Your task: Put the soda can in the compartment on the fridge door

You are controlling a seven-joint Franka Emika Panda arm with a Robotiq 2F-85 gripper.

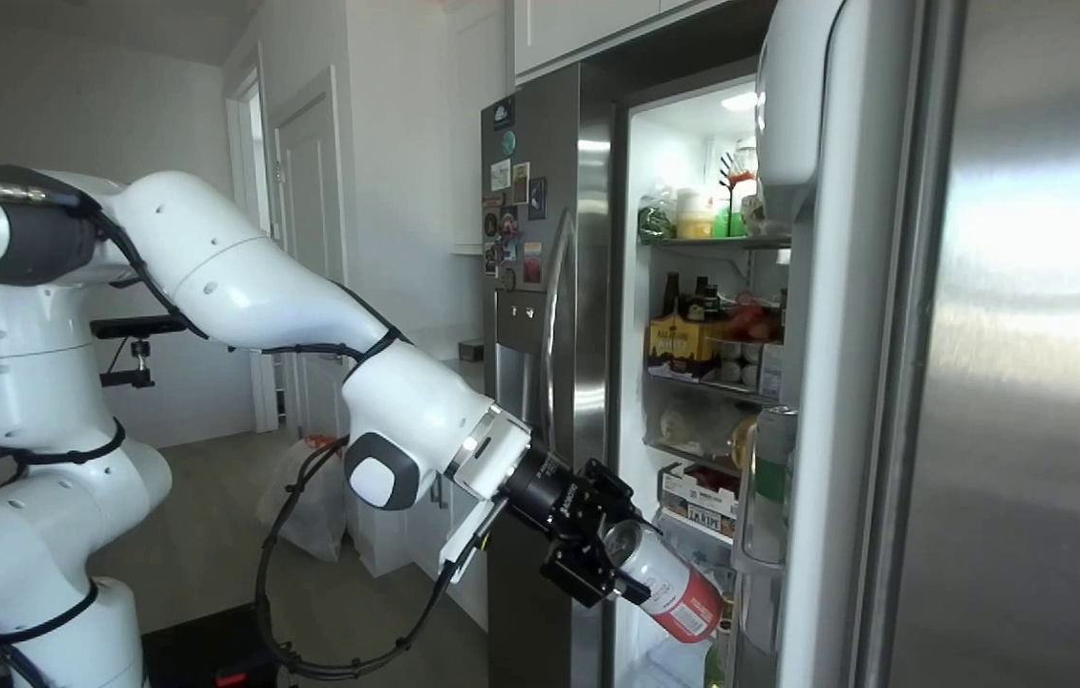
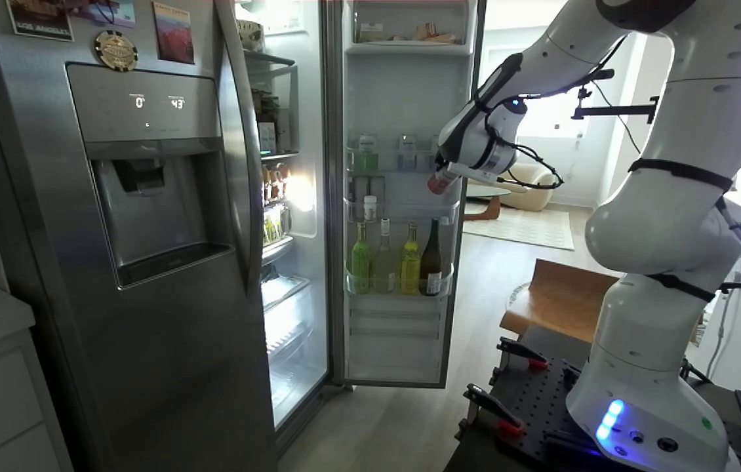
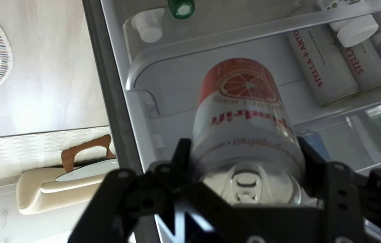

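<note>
Red-and-white cylindrical metal soda can (image 1: pixel 679 594) beside the tall, brushed-steel, white-lined fridge door (image 1: pixel 1008 382)

In an exterior view, the black, two-fingered pincer (image 1: pixel 647 559) pinches the tilted can near the door's inner side. In an exterior view, four tall glass bottles (image 2: pixel 410 262) stand low in the door. In the wrist view, the can shows before the door's inside; whether they touch, I cannot tell.
</note>
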